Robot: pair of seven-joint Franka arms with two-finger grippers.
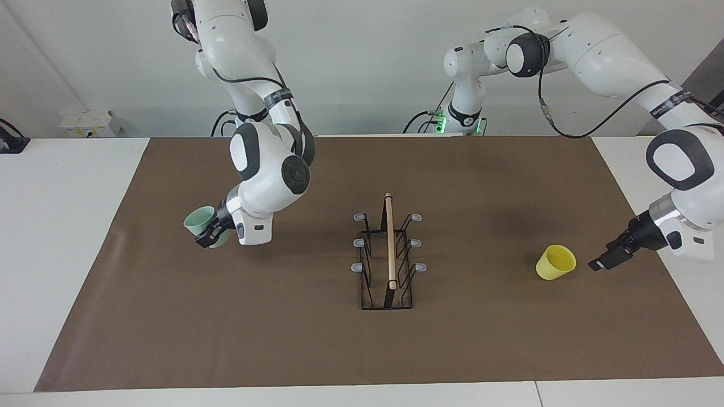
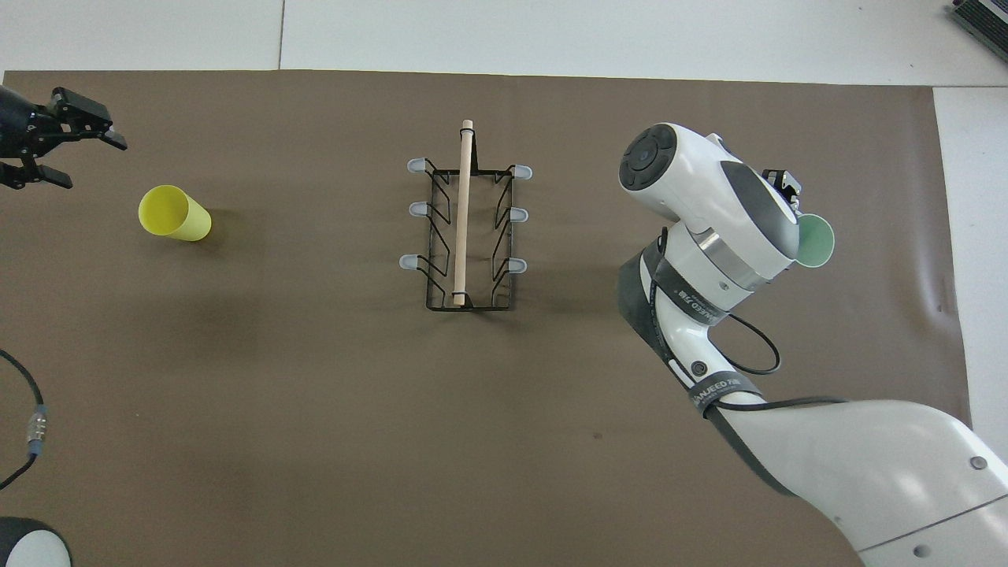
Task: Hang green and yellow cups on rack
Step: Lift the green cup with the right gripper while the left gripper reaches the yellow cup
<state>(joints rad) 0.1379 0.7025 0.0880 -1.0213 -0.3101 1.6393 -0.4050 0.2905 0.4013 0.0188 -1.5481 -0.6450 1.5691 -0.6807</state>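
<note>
Gripping the mint-green cup (image 1: 200,222) around its body, the right gripper (image 1: 210,233) holds it tilted above the brown mat (image 1: 283,339). The left gripper (image 1: 603,261), fingers spread, hovers just beside the yellow cup (image 1: 555,262). The black wire rack (image 1: 388,254) stands between them, pegs bare.

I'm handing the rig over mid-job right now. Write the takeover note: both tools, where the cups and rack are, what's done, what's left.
Right tool: shut on the green cup, held in the air over the mat toward the right arm's end of the table.
Left tool: open, empty, just beside the yellow cup, not touching it.
Yellow cup: standing upright on the mat toward the left arm's end.
Rack: mid-table, all six pegs bare.
Done: green cup picked up.
Left: hang the green cup on a peg; grasp the yellow cup and hang it too.
</note>
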